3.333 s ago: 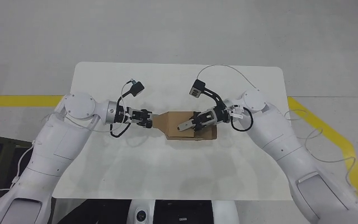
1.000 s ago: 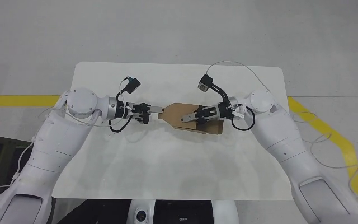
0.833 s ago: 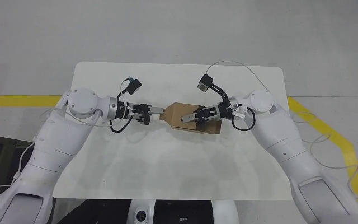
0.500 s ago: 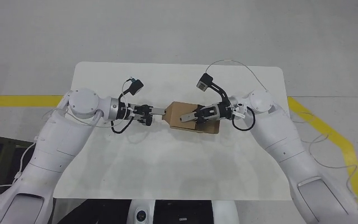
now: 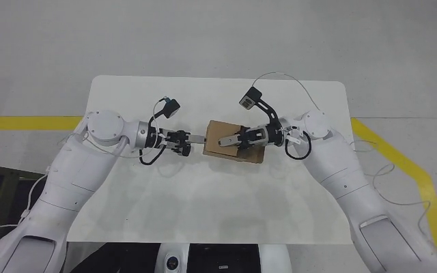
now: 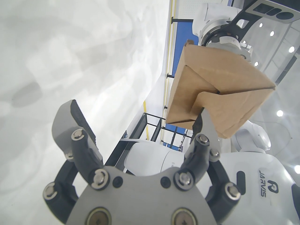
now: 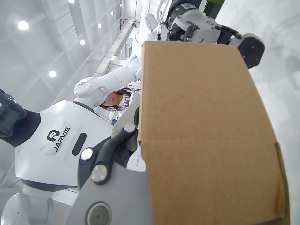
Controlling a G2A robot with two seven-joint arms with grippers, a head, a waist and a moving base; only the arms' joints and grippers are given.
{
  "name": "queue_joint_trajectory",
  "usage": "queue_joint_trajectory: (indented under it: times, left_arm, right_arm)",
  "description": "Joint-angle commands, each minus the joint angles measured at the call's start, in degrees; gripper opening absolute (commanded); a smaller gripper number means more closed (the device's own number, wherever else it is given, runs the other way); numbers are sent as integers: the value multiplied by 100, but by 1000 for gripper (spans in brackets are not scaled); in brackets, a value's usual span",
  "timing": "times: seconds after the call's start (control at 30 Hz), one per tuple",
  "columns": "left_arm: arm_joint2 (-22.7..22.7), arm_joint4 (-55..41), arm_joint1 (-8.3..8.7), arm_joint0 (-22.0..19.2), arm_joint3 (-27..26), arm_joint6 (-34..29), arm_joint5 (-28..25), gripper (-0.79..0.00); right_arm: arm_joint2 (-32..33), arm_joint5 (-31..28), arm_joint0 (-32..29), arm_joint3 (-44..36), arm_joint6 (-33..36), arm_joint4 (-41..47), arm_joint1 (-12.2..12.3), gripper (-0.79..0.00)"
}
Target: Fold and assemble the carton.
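Top view places the brown carton (image 5: pixel 217 131) over the middle of the white table (image 5: pixel 136 205), between the two arms, its long axis running from one arm toward the other. The right gripper (image 5: pixel 229 141) grasps the carton from the right. In the right wrist view one finger (image 7: pixel 130 118) lies flat against the cardboard wall of the carton (image 7: pixel 201 122), while the other is hidden behind the board. The left gripper (image 5: pixel 198 139) sits just beside the carton's left end and holds nothing. In the left wrist view the left gripper (image 6: pixel 138 110) has its jaws spread wide. One of its fingers (image 6: pixel 204 127) has its tip against the closed end of the carton (image 6: pixel 220 87), right where the folded flaps meet. The other finger stands well apart from the cardboard. That end is shut, with its flaps folded in and overlapping along diagonal seams, and the carton appears tilted in this view.
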Motion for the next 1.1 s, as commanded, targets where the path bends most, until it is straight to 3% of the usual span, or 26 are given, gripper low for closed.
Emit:
queue_joint_trajectory:
  times: [0.0,1.07]
  left_arm:
    - [14,-71,-11,-11,18,-14,5,0]
    - [154,-258,-101,-127,173,-124,-52,0]
  right_arm:
    - [-27,0,-3,-4,1,29,-20,-785]
    - [-75,81,57,40,82,0,-154,-785]
